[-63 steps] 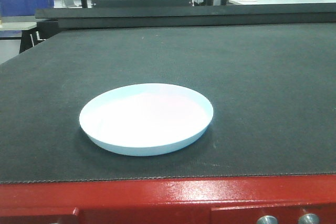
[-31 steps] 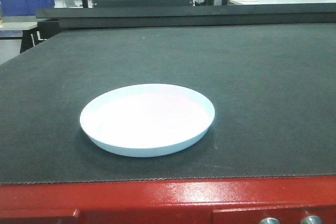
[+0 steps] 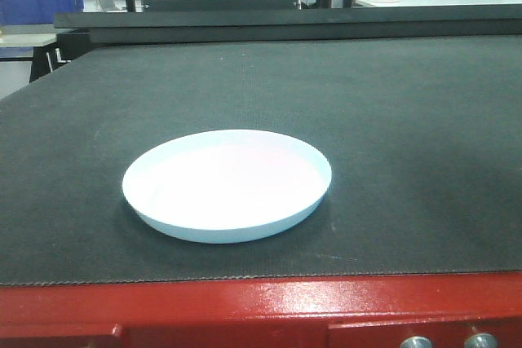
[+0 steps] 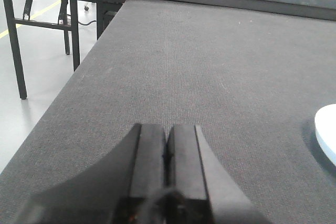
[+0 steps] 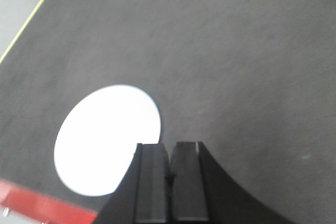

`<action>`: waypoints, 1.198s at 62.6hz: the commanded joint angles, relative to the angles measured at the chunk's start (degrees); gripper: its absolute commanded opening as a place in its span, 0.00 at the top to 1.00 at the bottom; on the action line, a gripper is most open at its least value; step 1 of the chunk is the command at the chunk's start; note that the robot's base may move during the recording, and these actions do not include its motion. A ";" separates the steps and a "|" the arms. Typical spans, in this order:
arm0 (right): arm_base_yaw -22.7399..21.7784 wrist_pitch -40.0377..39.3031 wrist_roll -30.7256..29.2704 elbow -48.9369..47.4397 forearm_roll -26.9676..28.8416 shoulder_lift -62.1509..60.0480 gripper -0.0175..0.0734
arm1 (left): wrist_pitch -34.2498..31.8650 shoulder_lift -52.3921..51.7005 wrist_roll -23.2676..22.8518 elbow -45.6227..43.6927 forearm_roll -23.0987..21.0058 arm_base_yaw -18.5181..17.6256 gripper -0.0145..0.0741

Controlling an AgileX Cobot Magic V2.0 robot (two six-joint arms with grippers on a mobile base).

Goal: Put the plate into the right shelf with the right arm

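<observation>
Plate (image 3: 227,185) lies flat, rim up, on worktop (image 3: 391,120); right gripper (image 5: 169,166), fingers together, at its 4 o'clock; left gripper (image 4: 167,150), fingers together, off to its left.

Dark grey mat (image 3: 391,120), red table edge (image 3: 245,303), black-legged side table (image 4: 14,51)

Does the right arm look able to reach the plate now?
Likely yes: the plate lies alone on the mat, nothing between it and the right end effector, which is shut.

Front cam sits low at the red near edge of the counter (image 3: 391,103), facing straight across. Left wrist cam skims low behind the left hand (image 4: 167,145). Right wrist cam looks down past the right hand (image 5: 169,153) from higher up (all three share the plate (image 3: 227,185)).
</observation>
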 commanded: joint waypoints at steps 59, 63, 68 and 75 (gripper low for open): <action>18.30 -9.10 -1.18 -7.46 2.80 40.26 0.15 | -5.15 -0.36 -0.34 0.54 0.01 -0.22 0.89; 18.30 -8.92 -1.18 -7.87 2.80 41.27 0.15 | -5.15 -0.36 -0.34 0.54 0.01 -0.22 0.89; 18.30 -8.97 -1.18 -7.94 2.85 42.20 0.16 | -5.15 -0.36 -0.34 0.54 0.01 -0.22 0.89; 18.44 -8.90 -1.18 -7.94 3.03 42.81 0.16 | -5.15 -0.36 -0.34 0.54 0.01 -0.22 0.89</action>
